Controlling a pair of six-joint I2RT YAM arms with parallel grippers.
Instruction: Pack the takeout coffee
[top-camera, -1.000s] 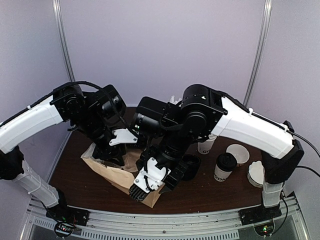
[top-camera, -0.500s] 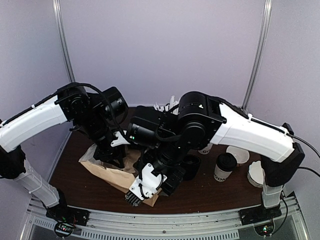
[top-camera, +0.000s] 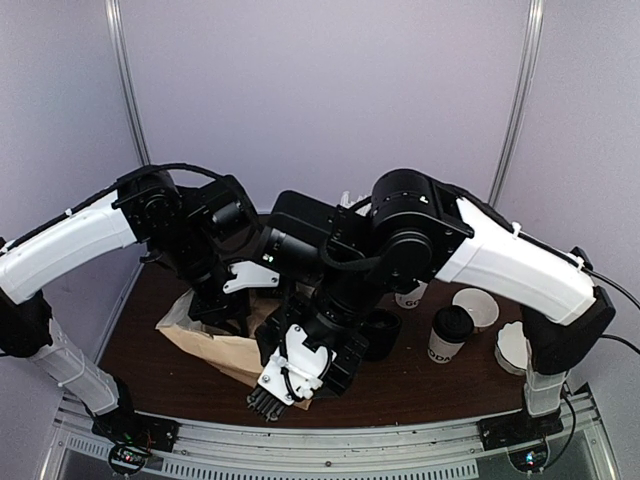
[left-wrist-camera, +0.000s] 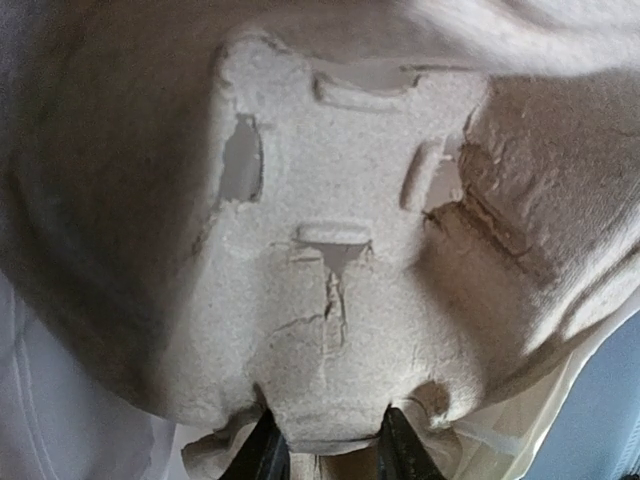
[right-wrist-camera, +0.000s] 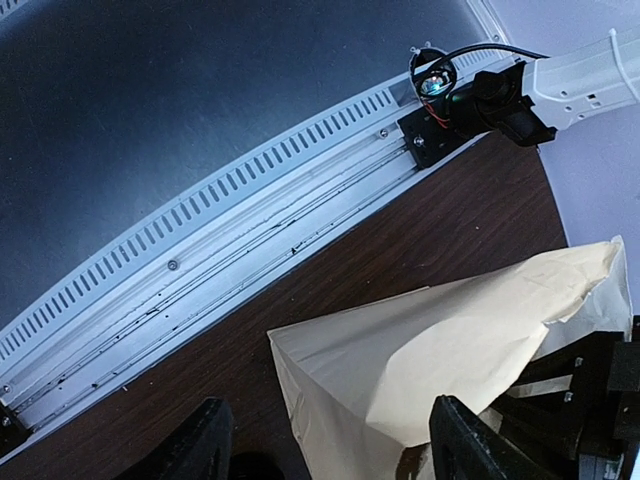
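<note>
My left gripper (left-wrist-camera: 330, 452) pinches the pulp cup carrier (left-wrist-camera: 330, 250) within the paper bag (right-wrist-camera: 450, 340). My right gripper (right-wrist-camera: 335, 440) gapes wide over the bag's corner. The takeout coffee (top-camera: 449, 338) stands on the tabletop (top-camera: 400, 385), well right. Next, I judge: seat the carrier, then fetch the cup.

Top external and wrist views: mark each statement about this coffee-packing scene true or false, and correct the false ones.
1. The takeout coffee stands on the table, outside the paper bag. True.
2. The right end effector holds the takeout coffee. False: it is open and empty, at a corner of the paper bag.
3. The left end effector grips the edge of a pulp cup carrier. True.
4. The takeout coffee has no lid. False: it wears a black dome lid.
</note>
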